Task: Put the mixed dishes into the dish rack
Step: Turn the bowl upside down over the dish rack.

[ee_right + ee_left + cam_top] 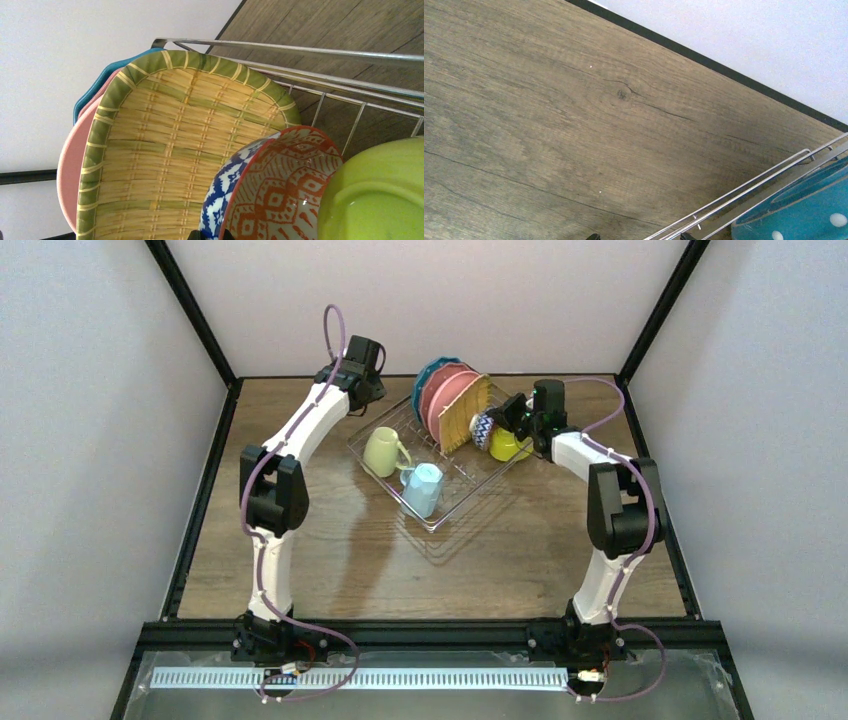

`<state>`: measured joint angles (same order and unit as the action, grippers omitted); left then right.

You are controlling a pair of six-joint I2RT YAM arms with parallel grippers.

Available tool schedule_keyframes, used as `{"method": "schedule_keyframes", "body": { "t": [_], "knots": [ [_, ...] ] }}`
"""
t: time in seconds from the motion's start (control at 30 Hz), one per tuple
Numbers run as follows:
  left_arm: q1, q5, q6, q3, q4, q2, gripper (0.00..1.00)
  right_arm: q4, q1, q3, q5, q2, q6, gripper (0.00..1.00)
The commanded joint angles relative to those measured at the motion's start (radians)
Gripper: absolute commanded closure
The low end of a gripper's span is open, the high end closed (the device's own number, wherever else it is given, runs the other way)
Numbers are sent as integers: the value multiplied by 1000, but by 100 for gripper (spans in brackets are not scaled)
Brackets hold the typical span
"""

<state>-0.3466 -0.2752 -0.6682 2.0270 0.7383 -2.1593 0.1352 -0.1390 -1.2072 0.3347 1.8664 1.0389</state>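
The wire dish rack (450,505) holds the blue dotted plate (428,375), pink plates (445,390) and woven tan plate (465,412) on edge, with the pale green mug (382,451) and light blue mug (422,490) in front. My right gripper (210,236) is shut over the rim of the bowl that is red-patterned inside (285,190) and blue-patterned outside (220,190), beside the lime bowl (380,200). It is at the rack's right end (512,415). My left gripper (640,237) is open and empty over bare table by the rack's back left corner (368,390).
A black frame rail (724,67) and the white back wall run close behind the rack. The rack's rim wires (749,187) lie just right of my left fingertips. Wooden table (400,570) stretches in front of the rack.
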Motion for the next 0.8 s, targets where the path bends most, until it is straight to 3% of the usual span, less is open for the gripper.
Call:
{"method": "schedule_keyframes", "body": {
  "t": [0.0, 0.77],
  "knots": [
    [5, 11, 15, 13, 13, -29, 9, -122, 19, -2, -122, -43, -56, 88],
    [-19, 32, 17, 12, 0, -74, 9, -291, 19, -6, -230, -90, -113, 77]
  ]
}}
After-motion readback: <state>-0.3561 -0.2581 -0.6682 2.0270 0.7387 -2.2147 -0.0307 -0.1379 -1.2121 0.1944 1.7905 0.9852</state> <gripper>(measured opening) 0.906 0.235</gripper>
